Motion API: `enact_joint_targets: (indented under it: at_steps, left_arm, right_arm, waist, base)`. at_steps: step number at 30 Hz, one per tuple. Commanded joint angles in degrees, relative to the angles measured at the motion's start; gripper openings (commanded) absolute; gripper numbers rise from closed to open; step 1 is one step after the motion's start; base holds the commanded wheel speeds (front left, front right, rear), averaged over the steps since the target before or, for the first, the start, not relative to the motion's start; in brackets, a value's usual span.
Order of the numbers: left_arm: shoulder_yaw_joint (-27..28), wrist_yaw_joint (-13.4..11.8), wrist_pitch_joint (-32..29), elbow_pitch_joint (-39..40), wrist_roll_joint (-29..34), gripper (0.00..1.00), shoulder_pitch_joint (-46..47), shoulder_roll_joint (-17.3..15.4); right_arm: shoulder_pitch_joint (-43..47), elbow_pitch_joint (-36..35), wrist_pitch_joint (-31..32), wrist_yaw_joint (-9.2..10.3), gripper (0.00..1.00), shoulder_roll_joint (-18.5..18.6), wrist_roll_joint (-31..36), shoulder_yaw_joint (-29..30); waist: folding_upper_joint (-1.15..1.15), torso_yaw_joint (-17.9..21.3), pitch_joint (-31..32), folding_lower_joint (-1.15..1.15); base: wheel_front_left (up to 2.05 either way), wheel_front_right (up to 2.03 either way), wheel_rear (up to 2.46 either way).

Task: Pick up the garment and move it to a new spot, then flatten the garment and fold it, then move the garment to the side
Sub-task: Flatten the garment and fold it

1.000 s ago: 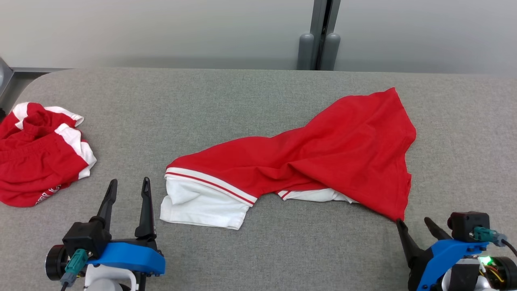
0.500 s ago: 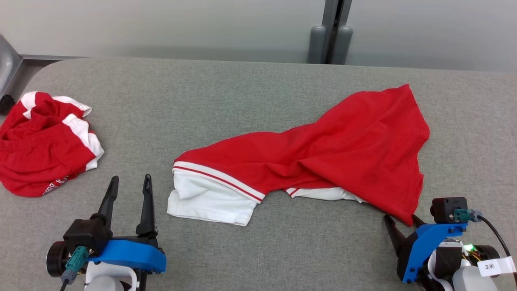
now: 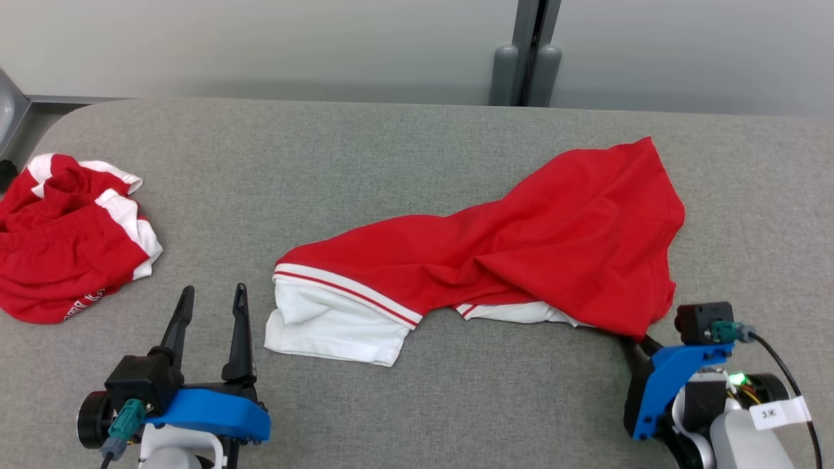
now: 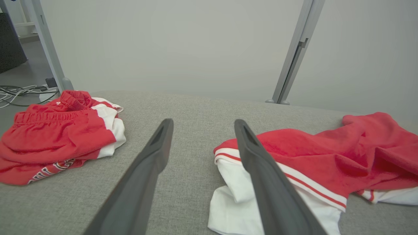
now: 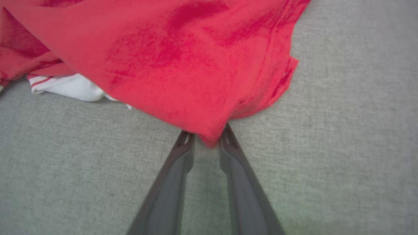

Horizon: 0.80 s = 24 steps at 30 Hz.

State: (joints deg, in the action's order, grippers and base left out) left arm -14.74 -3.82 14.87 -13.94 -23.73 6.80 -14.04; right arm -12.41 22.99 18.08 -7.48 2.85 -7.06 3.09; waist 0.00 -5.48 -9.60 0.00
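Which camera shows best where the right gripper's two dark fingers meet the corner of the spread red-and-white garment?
The right wrist view: close up, the red-and-white garment's corner sits between the right gripper's fingertips. The head view shows that corner small, draped over the fingertips. The left wrist view shows the garment's other, white-trimmed end.

Crumpled red-and-white shorts (image 3: 68, 241) at the left of the grey table (image 3: 391, 163)

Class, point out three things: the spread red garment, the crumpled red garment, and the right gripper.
spread red garment (image 3: 560, 228): head view, red middle panel.
crumpled red garment (image 3: 58, 260): head view, red centre.
right gripper (image 5: 207, 135): right wrist view, between fingertips.
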Motion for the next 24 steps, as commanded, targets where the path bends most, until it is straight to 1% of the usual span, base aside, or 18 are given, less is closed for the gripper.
enact_joint_targets:
  at_steps: [1, 5, 9, 13, 17, 20, 21, 22, 24]
  left_arm:
    - [0.0, -0.2, 0.0, 0.3, -0.2, 1.00, 0.2, -0.4]
    - [-0.1, -0.2, 0.0, 0.2, -0.3, 1.00, 0.3, -0.5]
    - [-0.2, -0.3, 0.0, 0.2, -0.5, 1.00, -0.1, -0.7]
    - [0.0, -0.5, 0.0, 0.2, -0.8, 1.00, -0.6, -0.8]
    - [0.1, -0.6, 0.1, 0.2, -0.9, 1.00, -0.9, -0.9]
    - [0.1, -0.7, 0.0, 0.5, -1.0, 1.00, -1.1, -1.1]
    - [0.0, -0.8, 0.0, 0.6, -1.0, 1.00, -1.2, -1.1]
    - [0.0, -0.8, 0.0, 0.6, -1.0, 1.00, -1.2, -1.1]
    - [-0.2, -1.0, -0.1, 0.8, -1.0, 1.00, -1.2, -1.0]
  right_arm:
    - [-1.6, 0.4, -0.8, -0.03, 0.00, 0.1, 0.3, 0.1]
    - [-2.9, -0.4, -2.4, -0.03, 0.00, 0.1, 1.1, 0.0]
    - [-0.2, -5.5, -1.4, -0.03, 0.00, 0.1, 0.7, -1.2]
    - [5.2, -16.6, 2.1, -0.03, 0.00, 0.1, -0.9, -1.9]
    - [12.5, -30.1, 7.9, -0.03, 0.00, 0.1, -3.0, -1.8]
    - [16.8, -38.5, 12.0, -0.03, 0.00, 0.1, -5.1, -2.0]
    - [17.9, -40.5, 13.3, -0.03, 0.00, 0.1, -5.8, -1.8]
    - [17.9, -40.5, 13.3, -0.03, 0.00, 0.1, -5.8, -1.8]
    - [19.3, -43.0, 16.1, -0.03, 0.00, 0.1, -6.8, -1.2]
  waist:
    - [0.00, 0.1, 0.0, 0.00]
    - [0.00, 0.3, 0.3, 0.00]
    - [0.00, 0.4, 0.8, 0.00]
    - [0.00, 0.6, 1.4, 0.00]
    - [0.00, 0.9, 1.8, 0.00]
    - [0.00, 1.1, 2.0, 0.00]
    - [0.00, 1.2, 2.1, 0.00]
    - [0.00, 1.2, 2.1, 0.00]
    - [0.00, 1.3, 2.1, 0.00]
  base:
    - [0.00, 0.00, 0.00]
    - [0.00, 0.00, 0.00]
    - [0.00, 0.00, 0.00]
    - [0.00, 0.00, 0.00]
    - [0.00, 0.00, 0.00]
    - [0.00, 0.00, 0.00]
    - [0.00, 0.00, 0.00]
    - [0.00, 0.00, 0.00]
    - [0.00, 0.00, 0.00]
